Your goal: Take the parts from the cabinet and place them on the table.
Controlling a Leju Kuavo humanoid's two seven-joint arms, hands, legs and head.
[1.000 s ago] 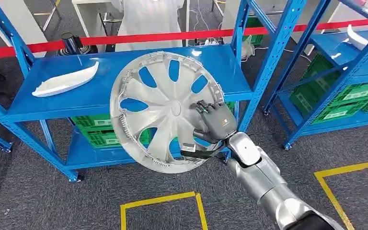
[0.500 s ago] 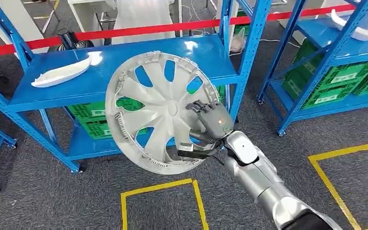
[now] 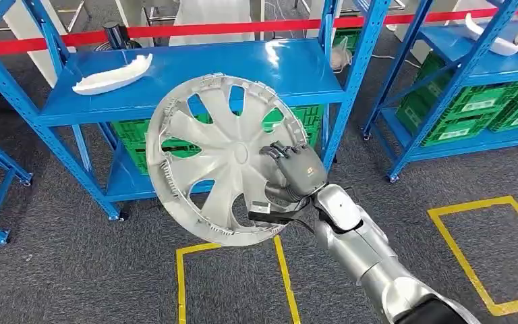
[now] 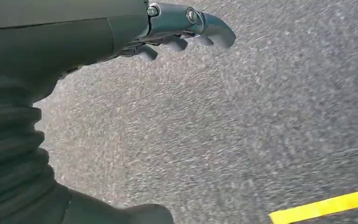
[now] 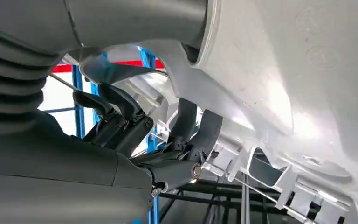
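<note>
Blue shelving [image 3: 195, 74] is standing on grey carpet marked with yellow tape squares [image 3: 229, 283], a white curved part [image 3: 111, 74] lying on its upper shelf. The right hand [image 3: 297, 172] is gripping a silver wheel cover [image 3: 222, 158] by one edge, tilted in the air before the rack. The left hand [image 4: 177, 28] is hanging over the floor, fingers loosely apart and holding nothing.

Right hand [image 3: 301, 170] raised, fingers clamped; left hand [image 4: 177, 28] hangs, fingers loosely curled.

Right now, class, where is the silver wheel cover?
In the head view the wheel cover is centre frame, held by the right hand in front of the blue shelf.
</note>
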